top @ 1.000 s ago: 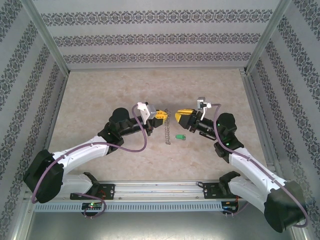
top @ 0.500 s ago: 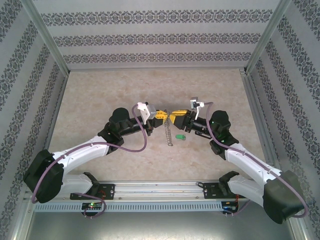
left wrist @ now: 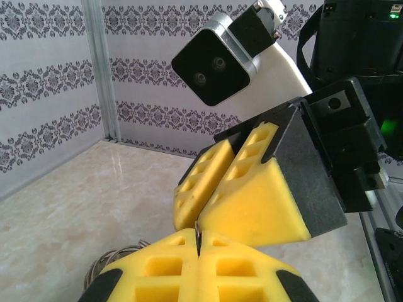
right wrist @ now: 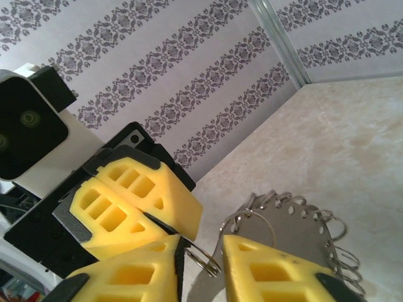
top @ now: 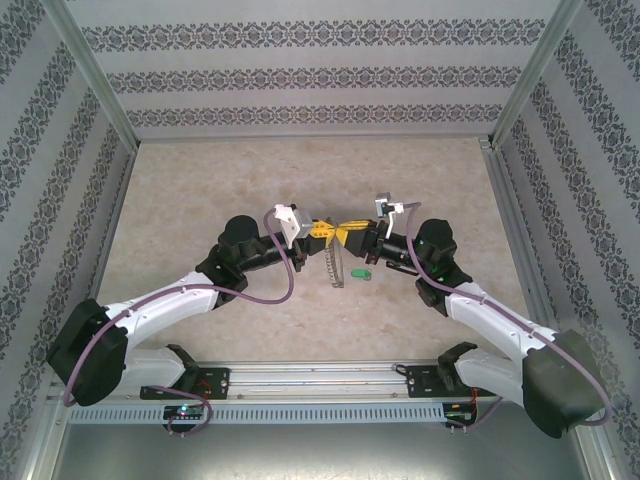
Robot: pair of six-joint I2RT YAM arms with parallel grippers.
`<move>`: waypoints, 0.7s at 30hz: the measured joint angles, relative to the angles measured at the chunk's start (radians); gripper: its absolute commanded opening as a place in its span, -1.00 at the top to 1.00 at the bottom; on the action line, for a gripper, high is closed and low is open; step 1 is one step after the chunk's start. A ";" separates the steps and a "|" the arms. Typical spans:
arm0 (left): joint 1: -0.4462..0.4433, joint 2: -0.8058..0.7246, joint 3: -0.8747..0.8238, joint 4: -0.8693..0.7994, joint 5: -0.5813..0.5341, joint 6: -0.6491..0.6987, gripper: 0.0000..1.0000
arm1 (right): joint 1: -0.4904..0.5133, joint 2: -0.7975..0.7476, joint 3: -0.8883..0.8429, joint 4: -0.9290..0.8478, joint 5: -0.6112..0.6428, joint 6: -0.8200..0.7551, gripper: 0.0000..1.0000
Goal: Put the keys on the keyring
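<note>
On the left, the left gripper [top: 322,231] was clamped shut on the top rim of the keyring [top: 335,268], with a sliver of wire showing between its yellow pads [left wrist: 164,267]. The ring hung edge-on beneath it, above the middle of the marble-patterned table [top: 250,170]. To me it looked light and stiff, a thin, slick metal disc. Its fringe of small loops [right wrist: 315,211] would likely swing and snag, so the bare rim seemed the safest place to hold it.

Just right of the ring the key [top: 362,272] lay flat on the table, with nothing gripping it. It was tiny and surely light. I would pinch it by the green plastic head and leave the blade free.

Further right, the right gripper [top: 350,232] met the left nose to nose. Its jaws stood a little apart around one small loop, and I saw no firm pinch.

That crowding was the main hindrance, since the key sat low beside the ring under the right arm. The patterned walls [top: 300,80] stood well apart.
</note>
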 measured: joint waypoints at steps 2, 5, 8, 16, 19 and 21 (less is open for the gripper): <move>0.001 0.000 0.000 0.000 -0.007 -0.003 1.00 | 0.000 0.001 0.000 0.003 -0.007 0.001 0.77; 0.001 0.000 0.000 0.002 -0.023 -0.006 1.00 | 0.000 0.002 0.000 0.014 -0.026 -0.002 0.94; 0.001 0.000 0.000 0.007 -0.027 -0.007 1.00 | 0.000 0.002 0.000 0.019 -0.032 0.001 1.00; 0.001 0.001 0.000 0.014 -0.031 -0.013 0.84 | -0.001 0.002 0.002 0.021 -0.033 -0.002 1.00; 0.001 0.001 0.008 0.005 -0.032 -0.011 0.51 | -0.006 0.003 0.012 0.010 -0.037 -0.005 1.00; 0.000 -0.002 0.030 -0.032 -0.034 -0.002 0.38 | -0.023 0.003 0.025 -0.009 -0.044 -0.015 1.00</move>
